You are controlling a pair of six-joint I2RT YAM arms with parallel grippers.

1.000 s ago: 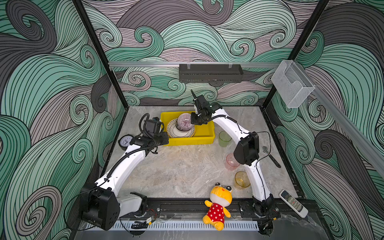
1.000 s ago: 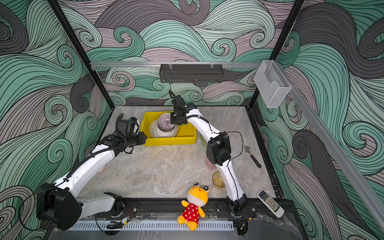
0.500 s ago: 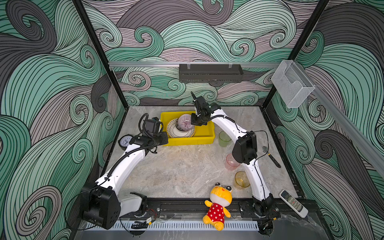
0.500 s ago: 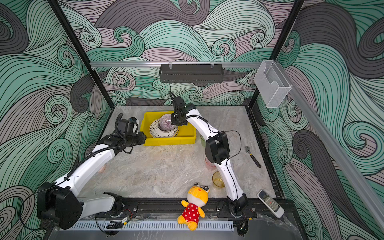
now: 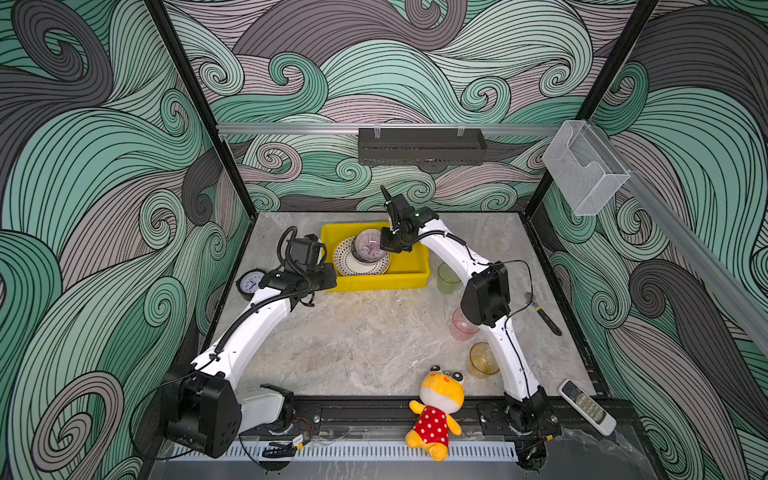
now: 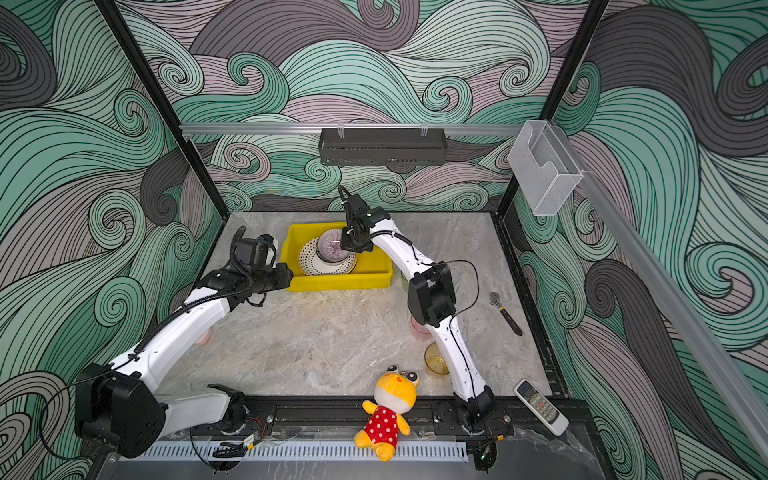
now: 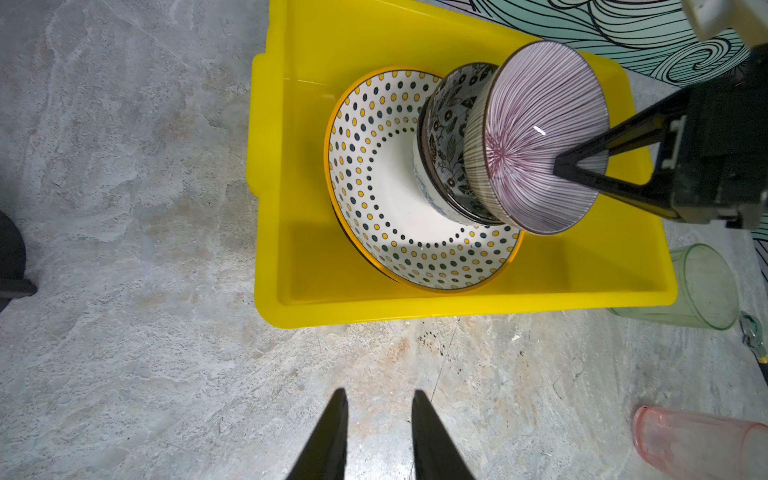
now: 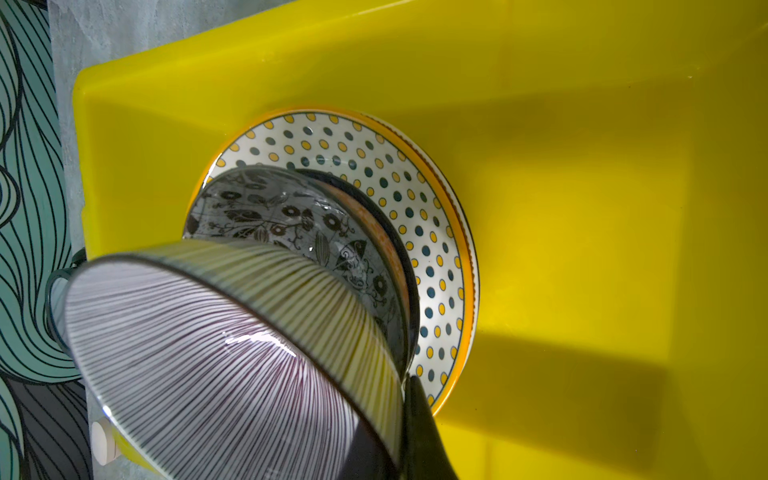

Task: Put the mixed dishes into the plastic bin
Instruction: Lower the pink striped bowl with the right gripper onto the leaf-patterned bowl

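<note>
The yellow plastic bin (image 5: 376, 286) (image 7: 266, 208) holds a dotted plate (image 7: 374, 174) (image 8: 415, 199) with a black-white bowl (image 7: 449, 124) (image 8: 291, 216) on it. My right gripper (image 7: 559, 168) (image 8: 401, 419) is shut on the rim of a lilac striped bowl (image 5: 368, 245) (image 8: 216, 374). The lilac bowl is tilted over the black-white bowl, and contact between them is unclear. My left gripper (image 7: 376, 399) (image 5: 328, 277) hovers open over bare table in front of the bin. Green (image 5: 448, 277), pink (image 5: 462, 325) and amber (image 5: 482, 359) cups stand on the table to the right.
A round black clock (image 5: 250, 284) lies left of the bin. A yellow plush toy (image 5: 438, 405) sits at the front edge, with a remote (image 5: 586, 407) and a wrench (image 5: 542, 316) at the right. A clear wall box (image 5: 584, 174) and a dark tray (image 5: 419, 145) hang above.
The right arm's elbow has drifted slightly left. The lilac bowl and right gripper have come down slightly; the left gripper stays where it was.
</note>
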